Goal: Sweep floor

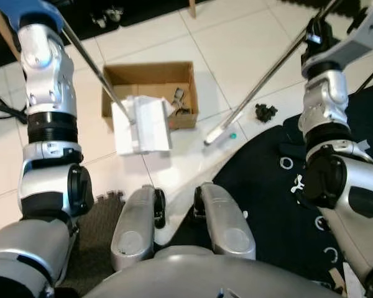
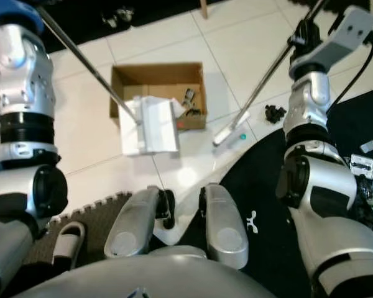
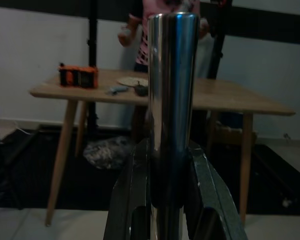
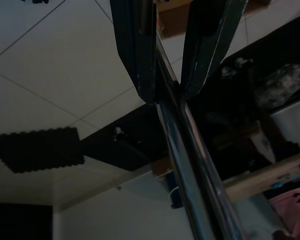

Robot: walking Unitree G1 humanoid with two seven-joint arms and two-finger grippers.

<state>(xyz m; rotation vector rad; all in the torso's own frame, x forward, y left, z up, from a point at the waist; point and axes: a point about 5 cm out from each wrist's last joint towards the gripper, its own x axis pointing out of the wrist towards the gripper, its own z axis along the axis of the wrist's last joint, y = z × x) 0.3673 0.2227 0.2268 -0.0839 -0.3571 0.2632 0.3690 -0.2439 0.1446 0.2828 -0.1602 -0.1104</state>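
Currently, each arm holds one long metal pole over a white tiled floor (image 1: 174,37). The left gripper (image 3: 170,200) has its jaws closed on the dustpan handle (image 1: 96,68), a polished tube whose rounded end stands up between the two black fingers (image 3: 132,200) in the left wrist view. This handle slopes down to the white dustpan (image 1: 143,124), which rests on the tiles with its far part touching, and partly overlapping, the near edge of an open cardboard box (image 1: 152,77). The box holds a few small dark items.

The right gripper (image 4: 165,75) has its jaws closed on the broom handle (image 1: 267,77); in the right wrist view the two fingers (image 4: 135,55) press the tube from both sides. This pole slopes from the upper right down to the broom head (image 1: 219,135), a pale bar lying on the tiles just beside the edge of a black mat (image 1: 267,186) and near the right side of the box. A small dark piece of debris (image 1: 266,112) lies on the tiles just right of the pole, apart from the broom head.

A wooden desk (image 3: 225,100) carrying an orange device (image 3: 78,76) stands in the background of the left wrist view, with a person (image 3: 150,35) behind it.
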